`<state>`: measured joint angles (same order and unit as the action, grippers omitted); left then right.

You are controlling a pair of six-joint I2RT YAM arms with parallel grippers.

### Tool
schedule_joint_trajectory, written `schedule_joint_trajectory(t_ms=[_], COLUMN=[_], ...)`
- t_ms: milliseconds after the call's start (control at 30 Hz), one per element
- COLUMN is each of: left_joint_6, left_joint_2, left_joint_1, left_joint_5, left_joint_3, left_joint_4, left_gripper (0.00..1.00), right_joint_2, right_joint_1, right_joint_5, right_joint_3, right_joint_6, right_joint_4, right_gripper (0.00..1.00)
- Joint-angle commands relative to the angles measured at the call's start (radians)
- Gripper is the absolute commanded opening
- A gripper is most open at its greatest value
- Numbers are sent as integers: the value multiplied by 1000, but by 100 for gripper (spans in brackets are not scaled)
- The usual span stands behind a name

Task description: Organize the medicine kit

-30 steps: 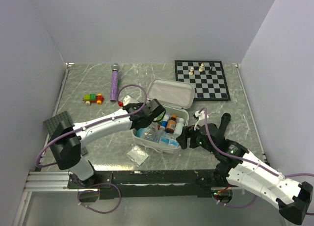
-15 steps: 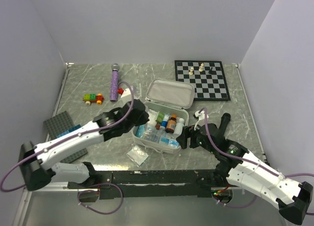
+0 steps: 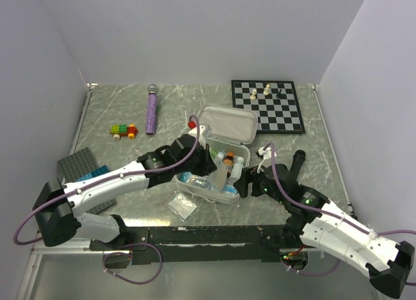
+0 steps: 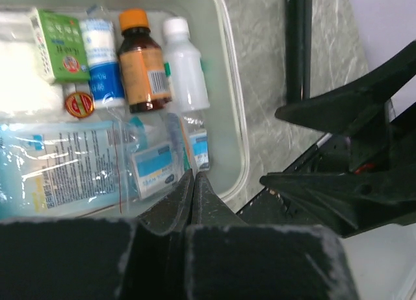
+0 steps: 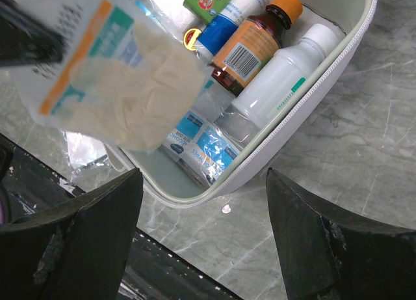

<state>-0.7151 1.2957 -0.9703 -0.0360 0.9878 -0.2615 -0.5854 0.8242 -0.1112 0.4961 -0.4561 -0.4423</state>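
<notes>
while open-lidded, white medicine kit (image 3: 226, 125), full

No word, brand or number can be read anywhere. The amber bottle (image 4: 142, 62) in the medicine kit (image 4: 232, 111) bears 1 barcode on its label, its digits too small to make out. The clear pouch (image 4: 58, 176), green box (image 4: 57, 45), round red tin (image 4: 78, 105) and orange-and-teal packet (image 5: 110, 66) carry print, all blurred.

The medicine kit (image 3: 224, 125) sits at the middle of the table (image 3: 312, 153), lid open behind — several bottles (image 4: 143, 59) inside. Chessboard (image 3: 268, 106) behind-right, wand (image 3: 151, 109) and toy car (image 3: 123, 130) behind-left, a small bag (image 3: 182, 206) just before it.
</notes>
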Motion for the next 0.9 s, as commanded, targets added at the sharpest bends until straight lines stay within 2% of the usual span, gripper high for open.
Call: schedule_joint_trajectory(t_ms=[0, 200, 500, 867], left_joint_6=[-6, 5, 20, 29], left_joint_2=[7, 13, -64, -108], left_joint_1=[-2, -1, 7, 70], left_joint_5=[41, 5, -62, -99], left_joint_3=[-44, -93, -135, -169], left_joint_4=[57, 18, -22, -61], left_gripper=[1, 1, 1, 1], right_joint_2=[12, -7, -16, -17], right_joint_1=[0, 0, -2, 0], right_joint_5=[-5, -7, -4, -2], right_joint_3=[-2, 2, -2, -5], right_joint_6=[-12, -6, -6, -7], right_joint_4=[4, 5, 17, 17], right_gripper=[82, 82, 82, 83])
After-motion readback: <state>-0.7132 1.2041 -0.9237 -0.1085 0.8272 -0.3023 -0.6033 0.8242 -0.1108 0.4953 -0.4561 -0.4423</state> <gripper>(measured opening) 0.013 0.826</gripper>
